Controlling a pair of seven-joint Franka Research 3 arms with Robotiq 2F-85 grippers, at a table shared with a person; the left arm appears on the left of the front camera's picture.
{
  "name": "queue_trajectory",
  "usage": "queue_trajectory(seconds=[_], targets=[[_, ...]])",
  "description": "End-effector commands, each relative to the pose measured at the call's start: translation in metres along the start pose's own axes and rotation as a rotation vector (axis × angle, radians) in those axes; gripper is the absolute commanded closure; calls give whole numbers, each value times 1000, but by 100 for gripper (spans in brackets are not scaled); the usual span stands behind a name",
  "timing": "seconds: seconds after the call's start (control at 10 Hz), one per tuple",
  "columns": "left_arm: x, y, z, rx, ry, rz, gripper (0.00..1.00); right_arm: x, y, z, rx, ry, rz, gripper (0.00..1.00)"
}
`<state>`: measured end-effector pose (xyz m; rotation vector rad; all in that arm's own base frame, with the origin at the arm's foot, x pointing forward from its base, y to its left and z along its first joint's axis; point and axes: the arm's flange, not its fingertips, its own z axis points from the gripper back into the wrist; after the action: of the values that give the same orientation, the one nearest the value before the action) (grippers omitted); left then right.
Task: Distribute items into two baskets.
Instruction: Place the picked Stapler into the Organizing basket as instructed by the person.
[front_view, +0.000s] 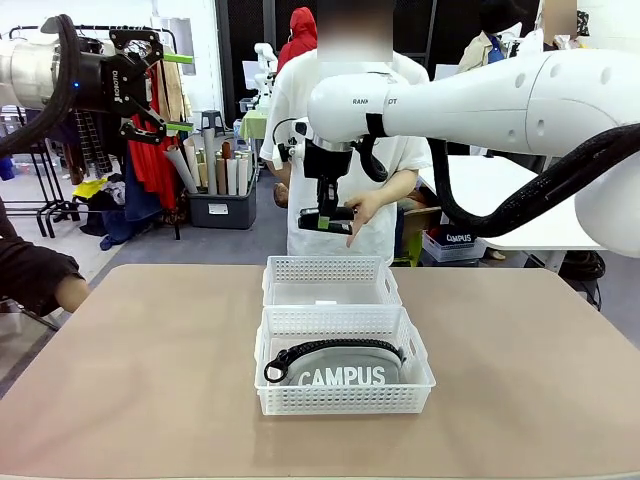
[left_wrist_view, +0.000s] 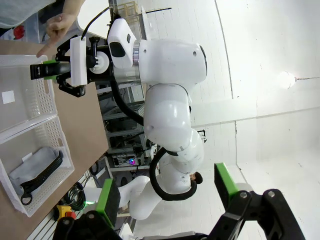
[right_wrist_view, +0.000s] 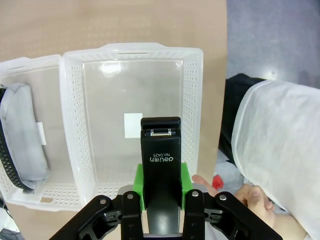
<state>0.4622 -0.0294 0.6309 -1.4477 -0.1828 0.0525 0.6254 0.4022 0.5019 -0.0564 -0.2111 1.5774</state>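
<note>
A black stapler (front_view: 327, 218) hangs above the far white basket (front_view: 330, 268), with my right gripper (front_view: 328, 212) shut on it. In the right wrist view the stapler (right_wrist_view: 160, 160) points out from between the green pads of my right gripper (right_wrist_view: 161, 190), over this bare basket (right_wrist_view: 192, 100). The grey CAMPUS pouch (front_view: 345, 368) with its black strap lies in the near basket (front_view: 345, 400). My left gripper (front_view: 178, 92) stands open and high at the far left, holding nothing. In its own wrist view the left gripper (left_wrist_view: 167, 192) is open too.
A person stands at the far side of the table, one hand (front_view: 365, 208) close beside the stapler and right gripper. Another person's arm (front_view: 40, 280) rests at the table's left edge. The brown tabletop (front_view: 150, 370) lies bare on both sides of the baskets.
</note>
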Motion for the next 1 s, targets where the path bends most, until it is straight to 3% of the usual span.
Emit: queue_trajectory(seconds=[0.0,0.3,0.9], targets=[[-1,-1,1,-4,0,-1,0,1,0,7,-9,-7,2,100],[-1,-1,1,-4,0,-1,0,-4,5,-37,33,6,-4,100],[-1,-1,1,-4,0,-1,0,20,3,-116,81,70,19,100]])
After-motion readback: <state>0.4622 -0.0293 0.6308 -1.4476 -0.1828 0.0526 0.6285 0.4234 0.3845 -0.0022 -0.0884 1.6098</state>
